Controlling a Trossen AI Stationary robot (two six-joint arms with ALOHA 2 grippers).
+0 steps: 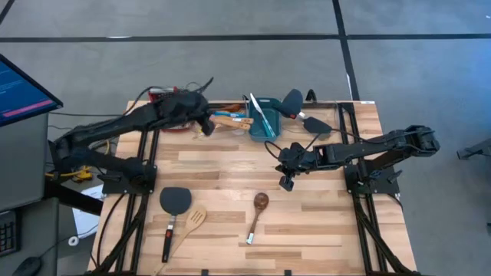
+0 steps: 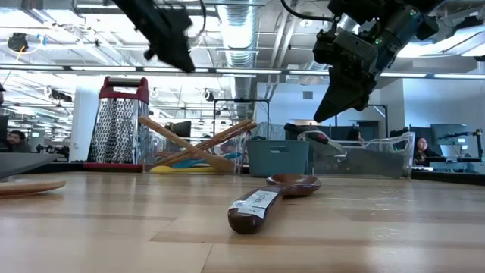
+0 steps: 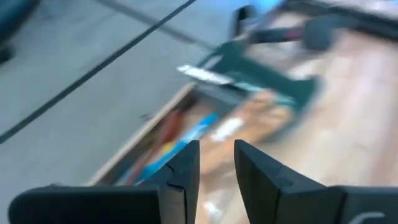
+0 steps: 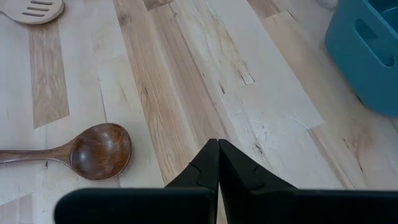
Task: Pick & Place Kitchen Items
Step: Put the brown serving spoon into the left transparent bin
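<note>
Partly done, judging by the layout: several utensils already heaped at the far edge beside the teal tub. Still loose on the surface: black spatula, slotted spatula, dark-brown wooden spoon. Left end effector slightly spread, empty, above the heap. Right end effector pressed together, empty, hovering near the spoon, apart from it.

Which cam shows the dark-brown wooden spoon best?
High view: the whole dark-brown wooden spoon shows, bowl to handle. Right wrist view shows its bowl and part of the handle; low view sees it end-on; left wrist view misses it.
</note>
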